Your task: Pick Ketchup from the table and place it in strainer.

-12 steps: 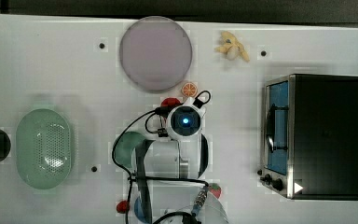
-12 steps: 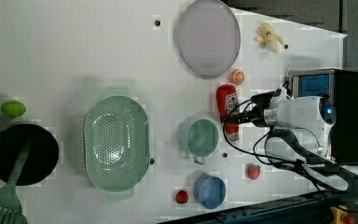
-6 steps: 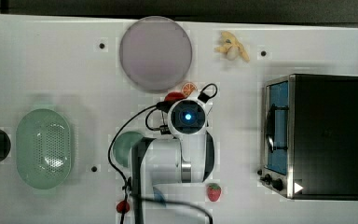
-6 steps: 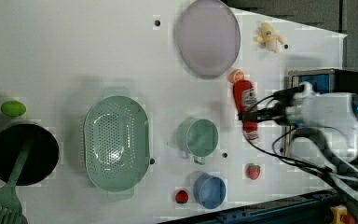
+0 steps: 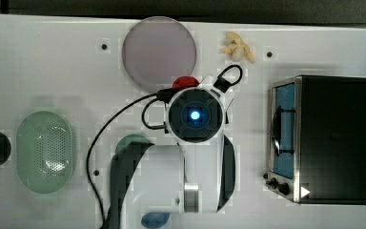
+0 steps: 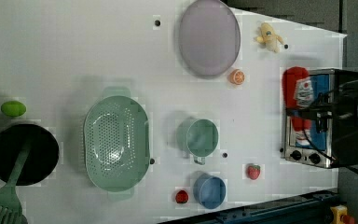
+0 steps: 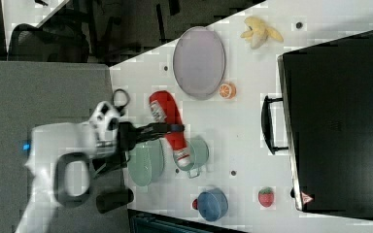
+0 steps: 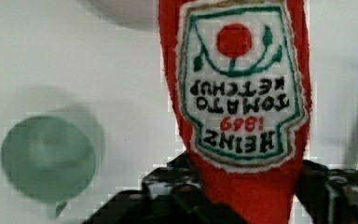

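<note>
The hand (image 7: 171, 128) apparently grips the Ketchup (image 7: 167, 116) aloft.

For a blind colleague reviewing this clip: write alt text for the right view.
The robot's gripper holds the red Ketchup bottle lifted over the white table, above a teal cup. The mint-green strainer lies beside the cup, partly behind the arm. Also on the table: a lilac plate, an orange slice, a strawberry and a black oven.
</note>
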